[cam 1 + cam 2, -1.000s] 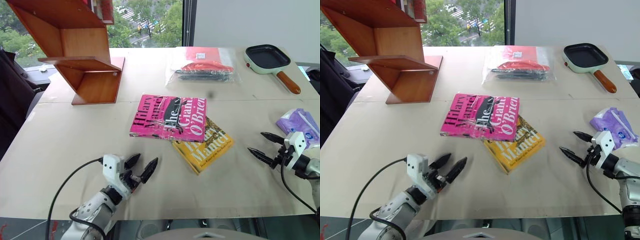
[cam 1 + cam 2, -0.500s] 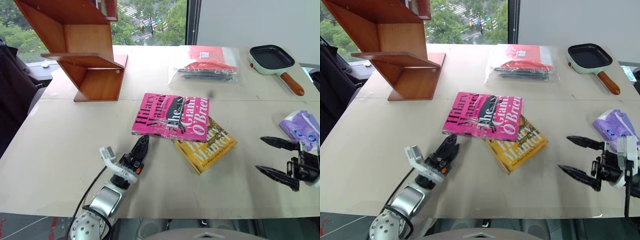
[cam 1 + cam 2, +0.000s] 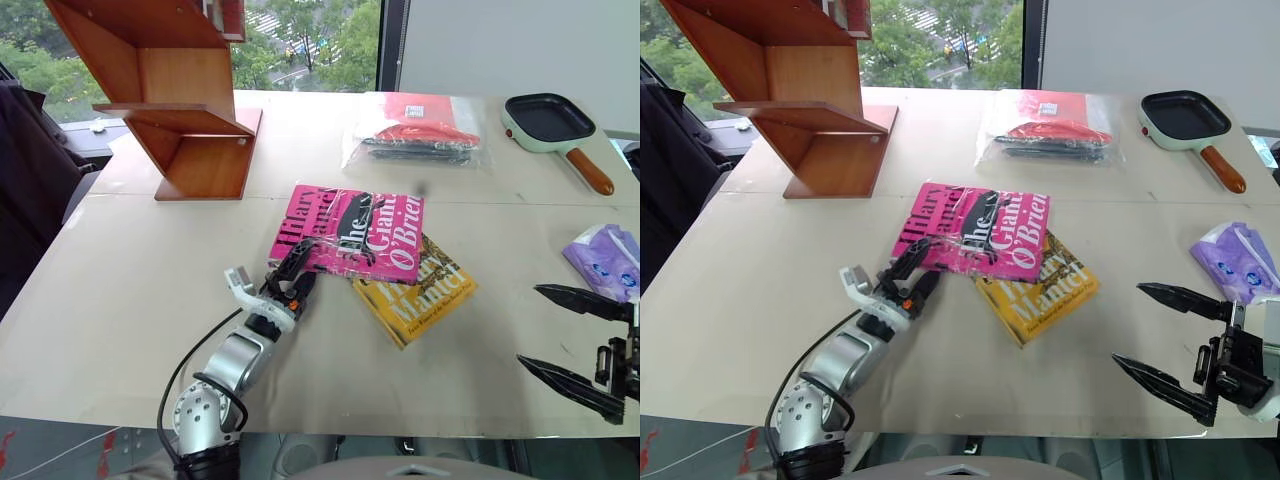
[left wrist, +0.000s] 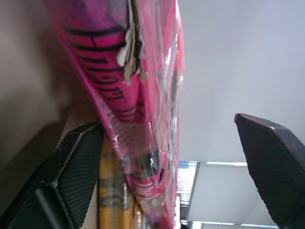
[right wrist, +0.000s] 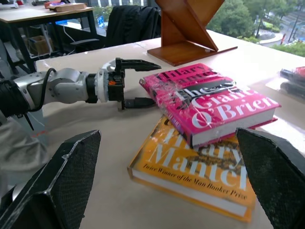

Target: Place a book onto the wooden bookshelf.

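The pink book (image 3: 352,230) lies flat mid-table, overlapping a yellow-orange book (image 3: 415,290). My left gripper (image 3: 297,272) is open and rolled on its side, one finger over the pink book's near left corner and one low beside it. In the left wrist view the book's pink edge (image 4: 143,95) stands between the two fingers (image 4: 78,162), which are not closed on it. My right gripper (image 3: 1128,323) hangs open near the table's front right, well away from both books. The wooden bookshelf (image 3: 175,90) stands at the far left.
A clear bag holding red items (image 3: 420,135) and a frying pan (image 3: 545,118) lie at the back right. A purple packet (image 3: 605,260) sits by the right edge. A dark chair (image 3: 30,170) stands off the table's left side.
My left gripper has moved forward to the pink book's corner and rolled so its fingers stand one above the other. The right gripper has drawn back toward the front edge and risen.
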